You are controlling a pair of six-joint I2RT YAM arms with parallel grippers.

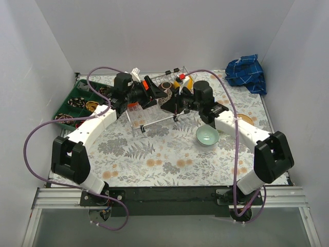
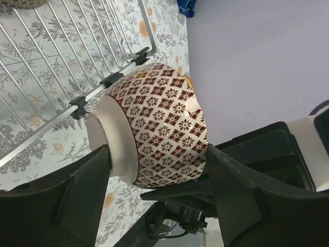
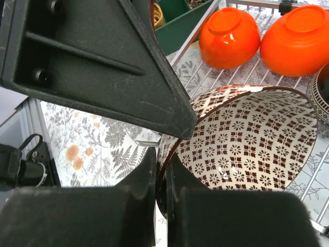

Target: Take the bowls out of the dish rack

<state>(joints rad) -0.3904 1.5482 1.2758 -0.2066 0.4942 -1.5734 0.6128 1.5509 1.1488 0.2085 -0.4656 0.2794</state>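
One patterned bowl [image 2: 159,128] hung tipped on its side at the edge of the dish rack [image 2: 51,62]. The left jaws spanned it from foot to mouth, gripping it, and the right jaws were closed on its rim. It looked like a handover. Next, the left jaws would need to release so the right jaws could set it on the table [image 1: 154,159] by the pale green bowl [image 1: 207,136].
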